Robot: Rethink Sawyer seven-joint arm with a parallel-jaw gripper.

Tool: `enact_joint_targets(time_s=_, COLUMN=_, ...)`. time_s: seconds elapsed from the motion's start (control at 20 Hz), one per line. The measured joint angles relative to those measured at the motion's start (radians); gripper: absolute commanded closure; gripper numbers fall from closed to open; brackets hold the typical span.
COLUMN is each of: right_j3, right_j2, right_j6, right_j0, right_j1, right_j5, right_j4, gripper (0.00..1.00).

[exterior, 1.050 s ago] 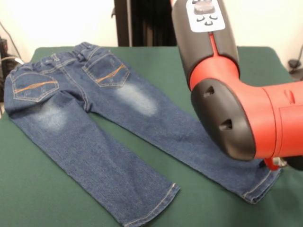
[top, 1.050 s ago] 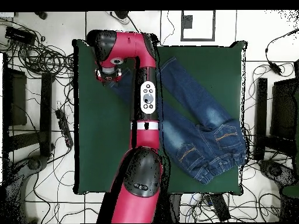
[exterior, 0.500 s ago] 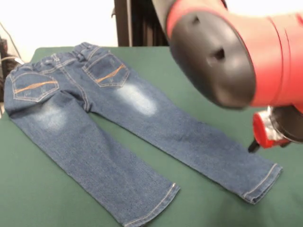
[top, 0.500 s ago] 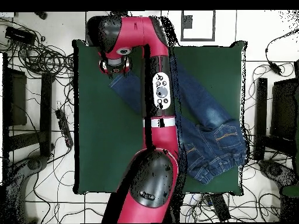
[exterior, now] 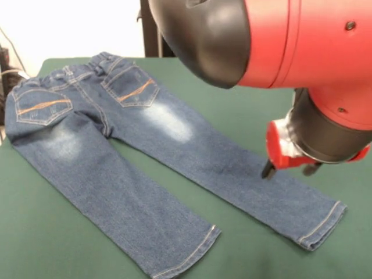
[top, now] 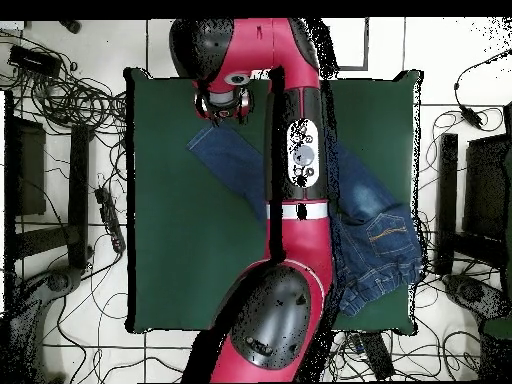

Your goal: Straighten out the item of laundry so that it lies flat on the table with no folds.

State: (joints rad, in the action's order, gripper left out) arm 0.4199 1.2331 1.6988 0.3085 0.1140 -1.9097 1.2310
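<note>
The jeans lie spread on the green tabletop, both legs out, and the gripper hangs low over 1 lower leg, its fingers apart. A careless dip could snag the denim and drag in a fresh fold.

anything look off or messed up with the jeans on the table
Nothing stands out. The jeans lie spread on the green table, back pockets up, both legs straight with no folds visible. They sit at a slant to the table's edges. The gripper hangs over the lower part of one leg.
</note>
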Motion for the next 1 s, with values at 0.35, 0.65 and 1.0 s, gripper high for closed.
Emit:
enact_joint_targets(time_s=0.35, right_j3=-0.023, right_j2=-0.020, right_j6=0.000, right_j0=-0.001, right_j1=-0.016, right_j5=0.012, right_j4=0.016, gripper=0.00)
enact_joint_targets(time_s=0.65, right_j3=-0.056, right_j2=-0.020, right_j6=0.000, right_j0=0.003, right_j1=-0.040, right_j5=0.012, right_j4=0.051, gripper=0.00)
enact_joint_targets(time_s=1.0, right_j3=-0.067, right_j2=-0.020, right_j6=0.000, right_j0=0.033, right_j1=-0.059, right_j5=0.019, right_j4=0.072, gripper=0.00)
